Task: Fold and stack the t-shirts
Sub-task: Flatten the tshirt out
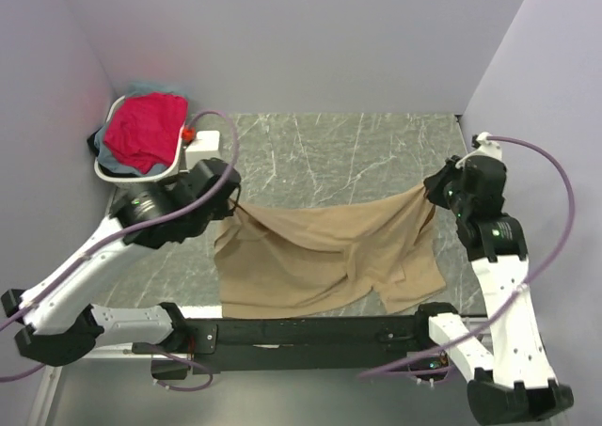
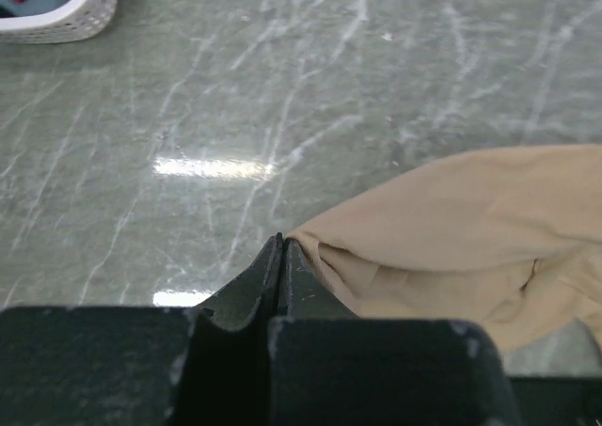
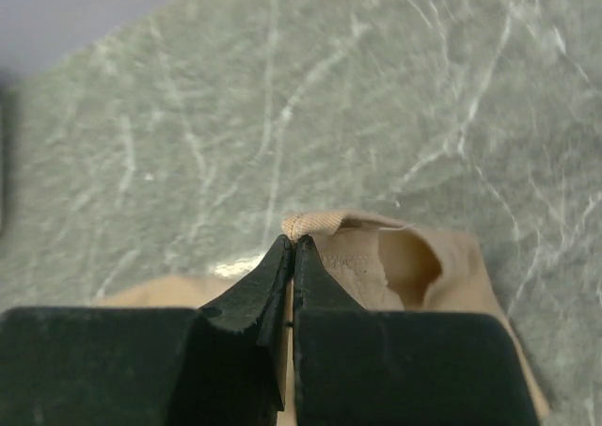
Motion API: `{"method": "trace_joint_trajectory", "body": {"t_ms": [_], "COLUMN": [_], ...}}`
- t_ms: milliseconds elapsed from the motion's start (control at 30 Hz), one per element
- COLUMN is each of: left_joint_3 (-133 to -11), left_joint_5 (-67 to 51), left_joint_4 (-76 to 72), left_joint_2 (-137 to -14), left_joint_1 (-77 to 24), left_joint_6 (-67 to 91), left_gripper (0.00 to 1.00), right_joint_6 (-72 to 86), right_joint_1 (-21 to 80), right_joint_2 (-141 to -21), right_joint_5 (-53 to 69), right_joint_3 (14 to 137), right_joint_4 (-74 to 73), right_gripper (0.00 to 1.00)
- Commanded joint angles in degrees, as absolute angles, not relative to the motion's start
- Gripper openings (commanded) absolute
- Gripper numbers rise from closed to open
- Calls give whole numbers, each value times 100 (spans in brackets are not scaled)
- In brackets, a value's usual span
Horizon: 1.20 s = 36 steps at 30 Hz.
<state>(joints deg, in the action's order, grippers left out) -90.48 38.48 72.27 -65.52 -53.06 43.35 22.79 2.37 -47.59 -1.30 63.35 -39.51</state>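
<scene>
A tan t-shirt (image 1: 324, 252) hangs spread between my two grippers above the marble table, its lower part resting near the front edge. My left gripper (image 1: 231, 203) is shut on the shirt's left upper corner; in the left wrist view the cloth (image 2: 470, 228) runs off to the right of the closed fingertips (image 2: 280, 243). My right gripper (image 1: 431, 189) is shut on the right upper corner; the hem (image 3: 315, 224) bunches over the closed fingertips (image 3: 294, 244). A red-pink shirt (image 1: 143, 130) lies on top of pale blue-grey cloth in the white basket (image 1: 141, 173).
The white oval basket stands at the back left corner, its rim also in the left wrist view (image 2: 66, 26). A small white block with an orange-red part (image 1: 200, 141) sits on my left arm's wrist. Lilac walls close the table on three sides.
</scene>
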Motion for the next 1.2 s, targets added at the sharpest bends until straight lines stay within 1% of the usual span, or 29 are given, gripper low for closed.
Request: {"method": "trace_joint_trajectory", "body": {"t_ms": [0, 133, 267, 333, 367, 400, 433, 467, 533, 567, 867, 1000, 1100, 1167], "left_joint_3": [-8667, -8018, -7647, -7577, -7611, -7690, -7725, -7726, -7891, -7962, -8894, -9306, -9745, -9940], "left_joint_5": [4289, 4184, 4192, 4166, 4149, 4192, 4262, 4306, 4219, 4210, 4631, 4570, 4614, 4649], "left_joint_4": [6364, 5618, 4730, 4177, 4053, 3956, 3711, 3535, 3245, 3174, 2636, 2391, 2373, 2111], "left_joint_2": [-6556, -6934, -7644, -7944, -8293, -8471, -8647, -8944, -9262, -9586, -11160, -11644, -12128, -12453], "left_joint_1": [-4853, -4264, -3763, -3613, -3438, -3376, -3305, -3183, -3050, -2928, -2374, -2119, -1943, -1811], "left_joint_6": [4334, 4000, 3692, 3455, 3376, 3323, 3296, 3226, 2980, 2901, 2399, 2154, 1926, 1759], "left_gripper": [1, 1, 1, 1, 1, 1, 1, 1, 1, 1, 1, 1, 1, 1], "right_joint_6": [2443, 2505, 2514, 2496, 2487, 2479, 2470, 2444, 2417, 2330, 2101, 2065, 2022, 2021], "right_joint_1": [237, 237, 237, 229, 229, 220, 228, 229, 220, 228, 97, 26, -140, -228], "right_joint_2": [-4947, -5466, -6361, -7055, -7484, -7706, -7943, -8424, -8910, -9347, -11686, -12523, -12963, -13200], "right_joint_5": [-755, -1107, -1221, -1107, -1125, -1116, -1038, -1098, -1090, -1072, -1274, -1326, -1459, -1529], "right_joint_3": [6057, 5889, 5941, 6353, 6476, 6599, 6748, 6924, 7486, 7662, 9850, 11140, 11687, 11917], "right_joint_4": [-2710, -2207, -1609, -1608, -1556, -1234, -1213, -1230, -1292, -1292, -1634, -2178, -2233, -2215], "right_gripper": [0, 0, 0, 0, 0, 0, 0, 0, 0, 0, 0, 0, 0, 0]}}
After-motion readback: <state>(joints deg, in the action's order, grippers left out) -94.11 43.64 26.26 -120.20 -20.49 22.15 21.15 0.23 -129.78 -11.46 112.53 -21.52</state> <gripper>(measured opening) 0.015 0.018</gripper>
